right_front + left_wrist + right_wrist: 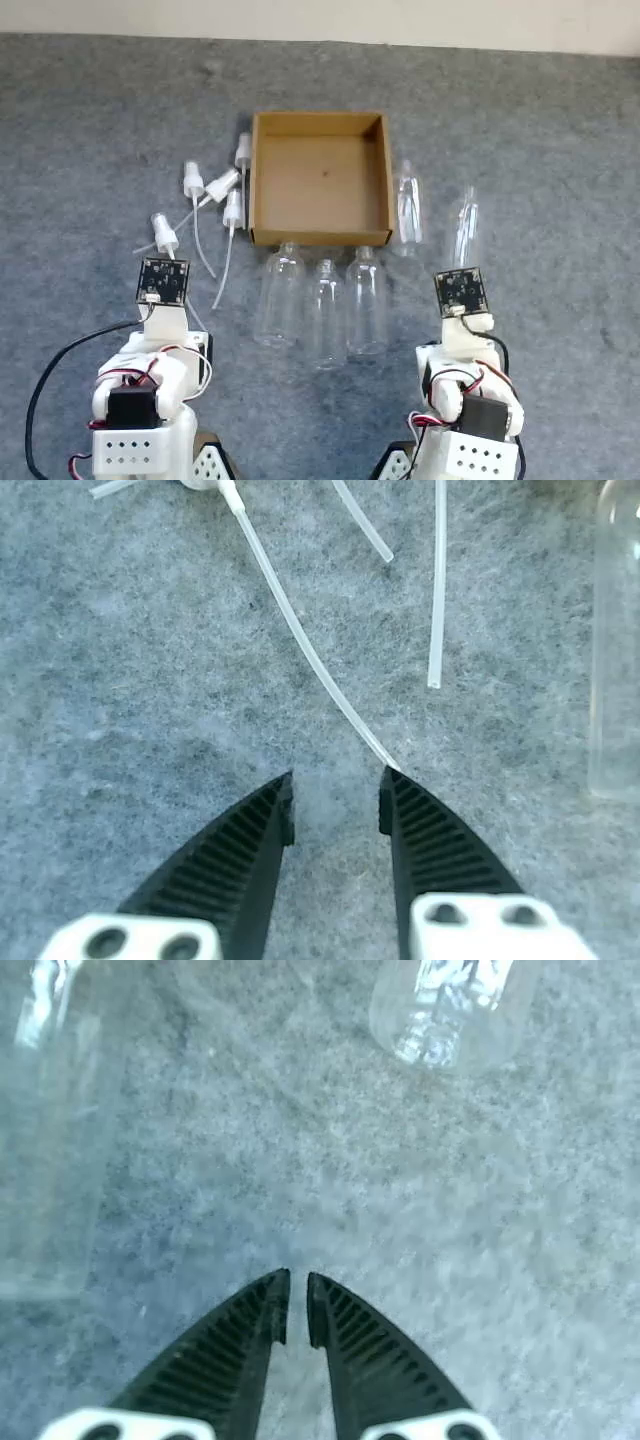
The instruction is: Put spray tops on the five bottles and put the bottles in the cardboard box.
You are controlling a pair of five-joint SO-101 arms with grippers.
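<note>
Left end effector (335,805): released. I see its two black ribbed fingers spread apart, with only grey table (130,680) between them and nothing grasped.
Right end effector (298,1305): clenched to a thin slit, low over the table, with nothing held.
Dip tube (300,640): a thin clear tube runs away ahead of the left end effector. Its free end lies right at one fingertip, and I cannot tell whether they touch.
Spray tops (225,183): five white ones lie loose on the table ahead of the left end effector, tubes trailing back toward it. All are apart from the bottles.
Cardboard box (320,118): open-topped and just to the right of the spray tops, in the span between my two end effectors.
Three bottles (325,310): clear, lying side by side between the two end effectors, necks pointing at the near wall of the cardboard box. The outermost shows just beside the left end effector (615,640).
Two bottles (408,210): clear, lying ahead of the right end effector. One is just beside the box's side wall, the other (465,225) a little farther out.
Right wrist detail: one bottle base (445,1010) sits ahead of the fingertips, and another bottle body (50,1130) lies off to one side.
</note>
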